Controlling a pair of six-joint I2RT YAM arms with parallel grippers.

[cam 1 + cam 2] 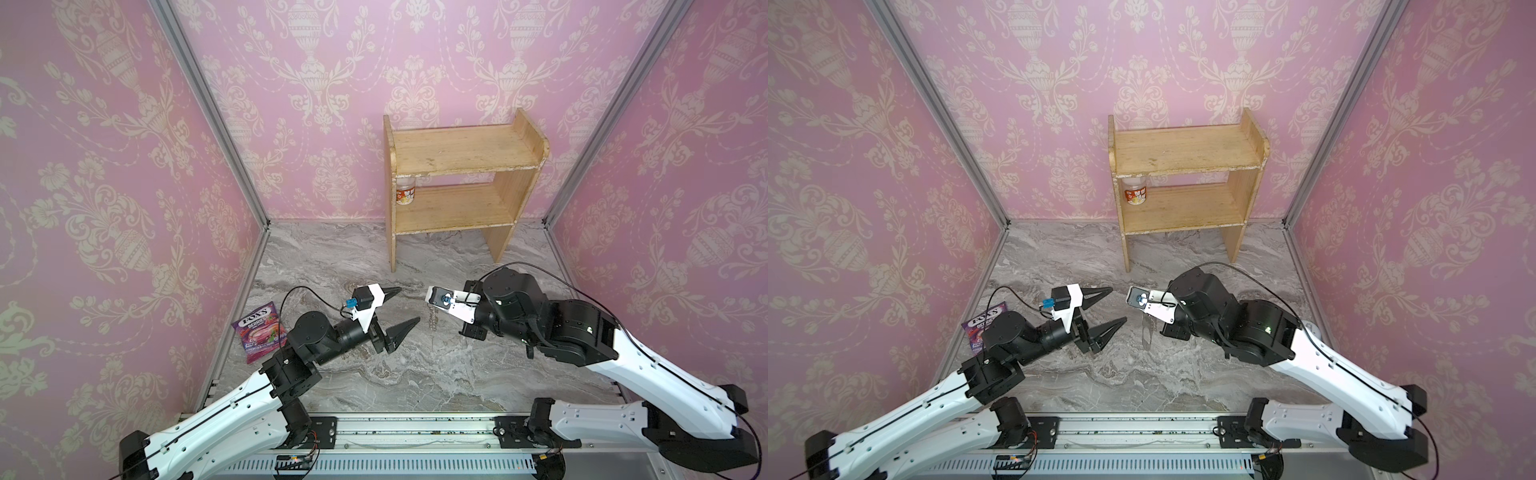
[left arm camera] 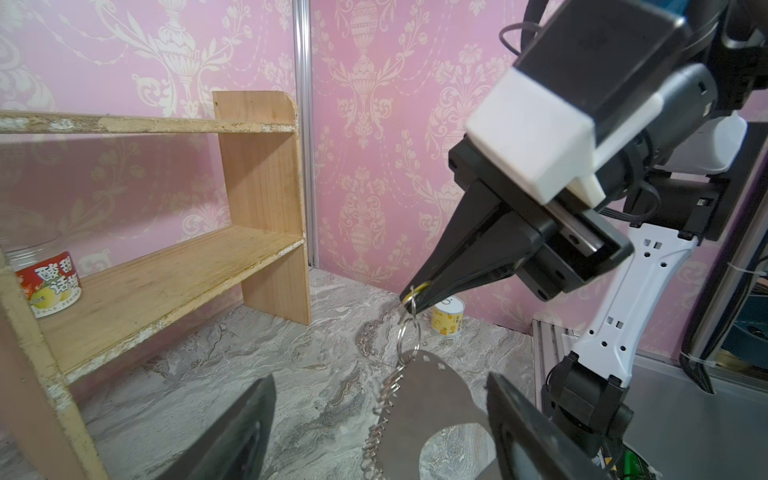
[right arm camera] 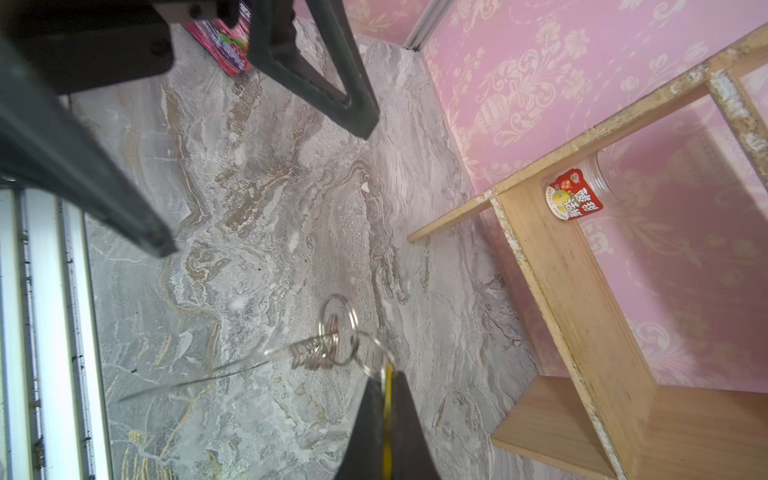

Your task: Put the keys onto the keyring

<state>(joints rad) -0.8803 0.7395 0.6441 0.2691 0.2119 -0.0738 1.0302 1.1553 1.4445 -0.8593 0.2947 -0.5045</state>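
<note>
Keyring (image 2: 430,395), flat grey metal, ring-edged, below yellow-tagged keys (image 3: 387,392)

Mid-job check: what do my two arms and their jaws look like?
The left arm and right arm have white shells, black joints and thin black cables running along them. The left gripper and right gripper carry black, tapering triangular jaws, each with a white-and-black camera block.

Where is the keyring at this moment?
The keyring hangs near the middle in a top view, under the right gripper, facing the open left gripper.
</note>
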